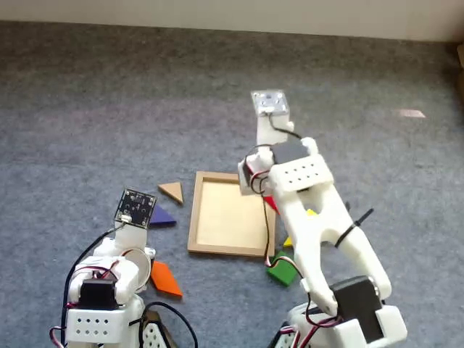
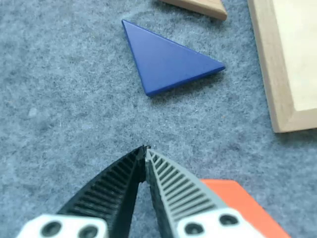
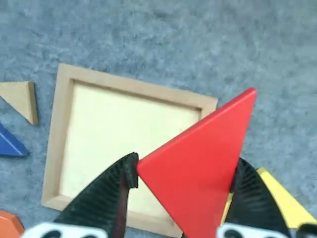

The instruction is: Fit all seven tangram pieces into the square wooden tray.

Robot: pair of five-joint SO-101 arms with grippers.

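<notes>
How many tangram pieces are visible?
6: tan triangle, blue triangle, orange piece left of the wooden tray; red triangle in right gripper; yellow piece, green piece opposite. One may be hidden.

Indoor robot workspace, lab or home unclear: a table covered in grey carpet-like felt, a pale wall strip behind, two small white arms with exposed wiring.
</notes>
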